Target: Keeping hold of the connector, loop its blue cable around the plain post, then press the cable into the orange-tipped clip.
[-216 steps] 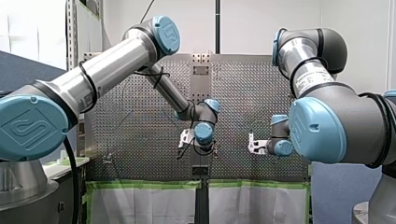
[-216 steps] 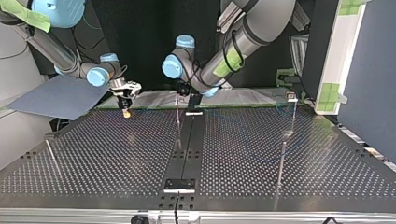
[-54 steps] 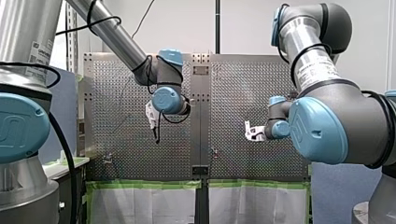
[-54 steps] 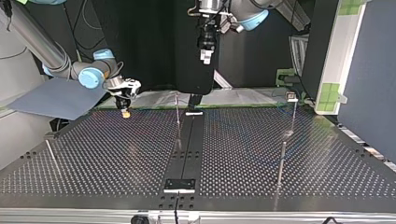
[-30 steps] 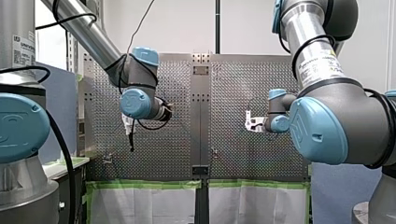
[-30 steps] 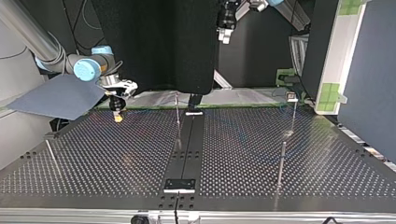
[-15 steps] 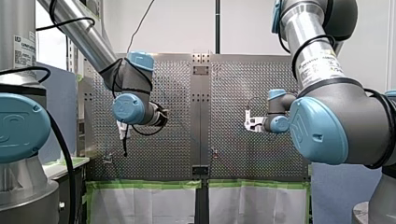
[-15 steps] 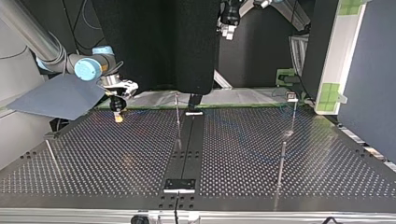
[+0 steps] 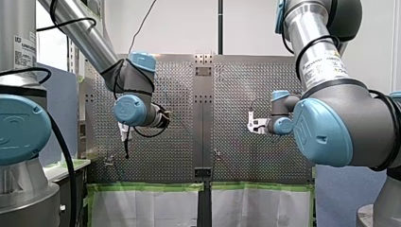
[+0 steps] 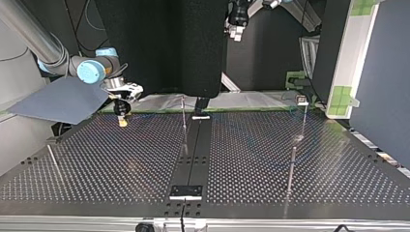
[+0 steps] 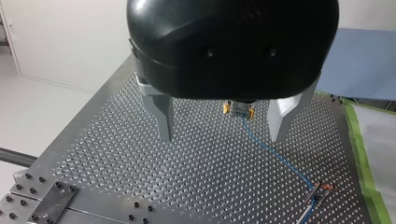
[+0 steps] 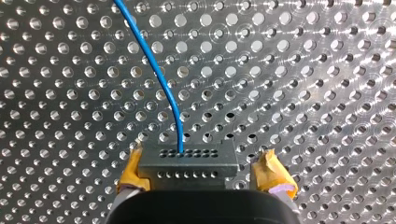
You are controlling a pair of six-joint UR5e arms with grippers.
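A grey connector [image 12: 187,163] with rows of small holes lies between the yellow pads [image 12: 273,175] of my right gripper [image 12: 204,179]. The jaws are open: one pad touches the connector and a gap shows at the other. The blue cable [image 12: 154,74] leaves the connector and runs over the perforated plate. In the left wrist view the cable [image 11: 275,156] goes from the connector [image 11: 238,110] to a small orange-tipped fixture [image 11: 321,190] near the green tape. My left gripper [image 11: 220,138] hangs open and empty, high above the plate.
Thin metal posts stand on the plate: one at the far middle [image 10: 183,121] and two at the top view's right [image 10: 291,166] [image 10: 303,121]. A slanted rod [image 10: 52,162] is at its left. A blue sheet [image 10: 58,99] lies behind my right gripper [image 10: 122,118].
My left arm moved up and toward the front view's left, then stopped. My right gripper has stayed over the connector.
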